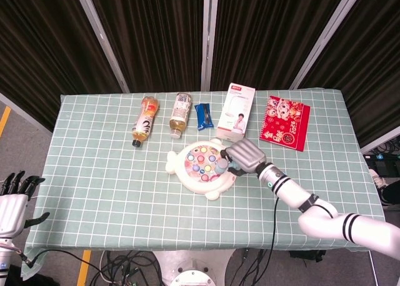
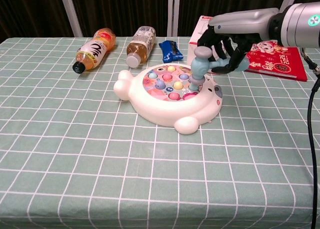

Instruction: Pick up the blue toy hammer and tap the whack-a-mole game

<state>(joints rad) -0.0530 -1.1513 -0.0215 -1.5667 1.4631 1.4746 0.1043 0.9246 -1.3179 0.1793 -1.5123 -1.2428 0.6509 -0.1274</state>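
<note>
The white whack-a-mole game (image 1: 199,163) (image 2: 165,101) lies mid-table, its round top covered in coloured buttons. My right hand (image 1: 245,155) (image 2: 223,44) grips the handle of the blue toy hammer (image 2: 200,64) (image 1: 223,161). The hammer head points down and touches the buttons on the game's right side. My left hand (image 1: 14,205) hangs off the table's left front corner, fingers apart and holding nothing; the chest view does not show it.
Along the back lie an orange drink bottle (image 2: 93,50), a tea bottle (image 2: 138,45), a blue snack pack (image 2: 170,50), a white lamp box (image 1: 236,113) and a red calendar (image 2: 277,59). The table edge (image 1: 187,248) runs along the front.
</note>
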